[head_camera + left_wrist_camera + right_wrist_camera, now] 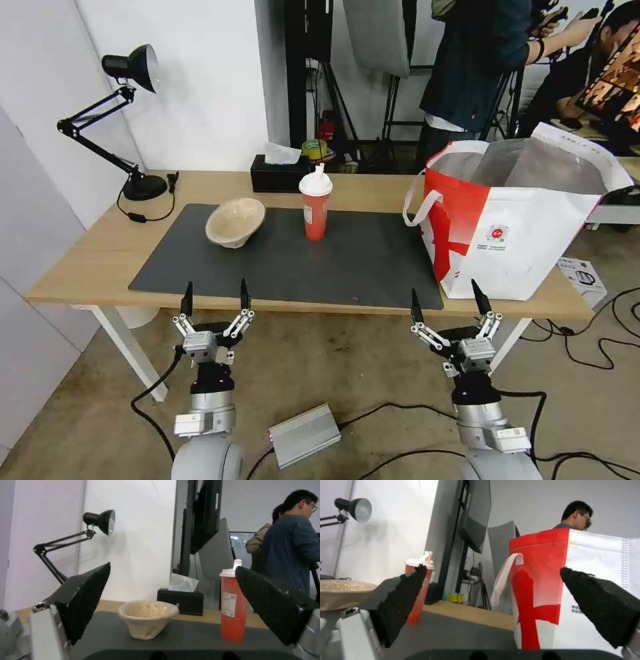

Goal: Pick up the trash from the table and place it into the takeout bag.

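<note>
Both grippers just hang off the near edge of the table (100, 257), fingers pointing up and spread wide with nothing in them. The left gripper (215, 296) sits below the near left part of the mat (373, 267), and the right gripper (445, 301) sits below the mat's near right corner, right in front of the bag (533, 233). Neither one touches the table or anything on it. Taking the mat as the reference: the pulp bowl (235, 221) is on its far left part, upright so the opening faces up, and from the left wrist view that bowl (147, 618) lines up between the left gripper's fingers (87, 600). The cup (315, 205), red with a white lid, stands upright near the middle of the mat's far side, well apart from the bowl. The bag stands at the mat's right end, partly on the mat, mouth open with the foil lining showing and one white handle drooping toward the cup. Can't make out what's inside the bag from here. Beyond the mat's far edge there's a black tissue box (279, 175) just behind the cup, and off the mat's far left corner sits the lamp (127, 73) with its base on the wood.
</note>
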